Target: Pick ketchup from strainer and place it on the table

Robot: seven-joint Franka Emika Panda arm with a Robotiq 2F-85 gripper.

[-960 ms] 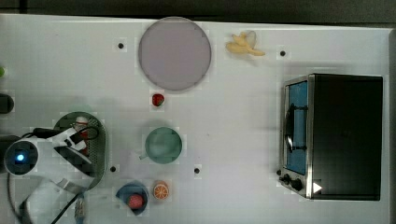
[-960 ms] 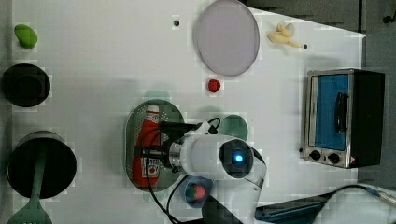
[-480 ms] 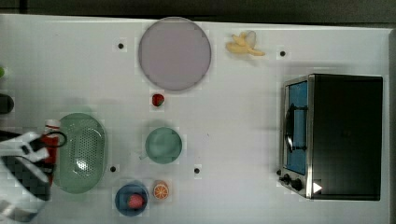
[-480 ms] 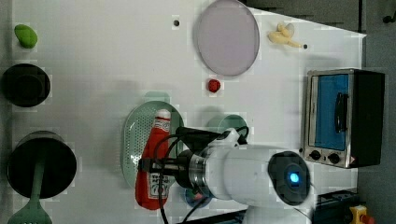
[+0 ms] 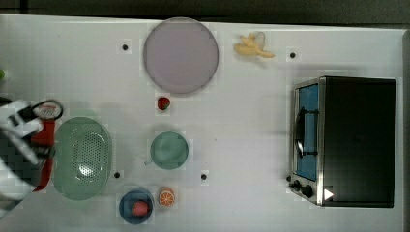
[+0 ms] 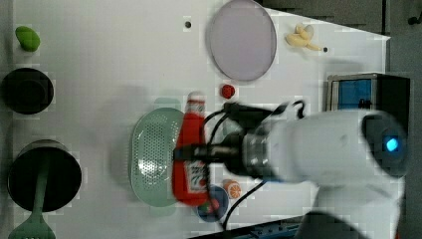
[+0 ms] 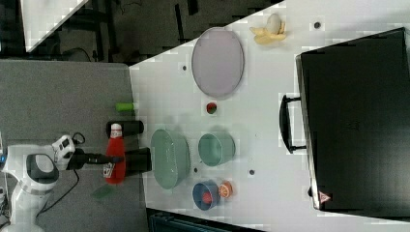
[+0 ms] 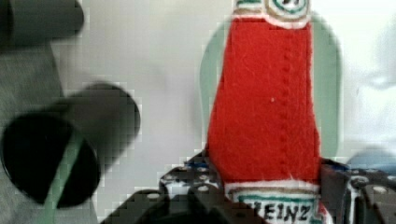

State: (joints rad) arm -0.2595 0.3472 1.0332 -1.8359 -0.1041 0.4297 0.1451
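The ketchup [image 6: 191, 159] is a red squeeze bottle with a white and dark label, and it hangs in the air clear of the strainer. My gripper [image 6: 191, 152] is shut on its lower body near the label. In the top view the ketchup [image 5: 46, 140] and my gripper [image 5: 38, 145] appear just left of the pale green strainer [image 5: 82, 157], which holds nothing. In the right view the ketchup [image 7: 115, 154] shows left of the strainer [image 7: 169, 157]. In the wrist view the ketchup [image 8: 266, 112] stands between the fingers [image 8: 336, 182], with the strainer [image 8: 329, 93] behind it. The white table [image 5: 241, 121] lies below.
A teal cup [image 5: 169, 150], a blue bowl [image 5: 128, 212], an orange half [image 5: 167, 197] and a strawberry [image 5: 164, 103] sit to the top view's right of the strainer. A purple plate [image 5: 180, 54], a banana [image 5: 252, 47] and a toaster oven [image 5: 348, 140] lie farther off. Two black pots [image 6: 27, 90] stand at the left view's left.
The ketchup has been lifted out of the strainer, held in my gripper, and carried toward the top view's left edge. The strainer is now empty.
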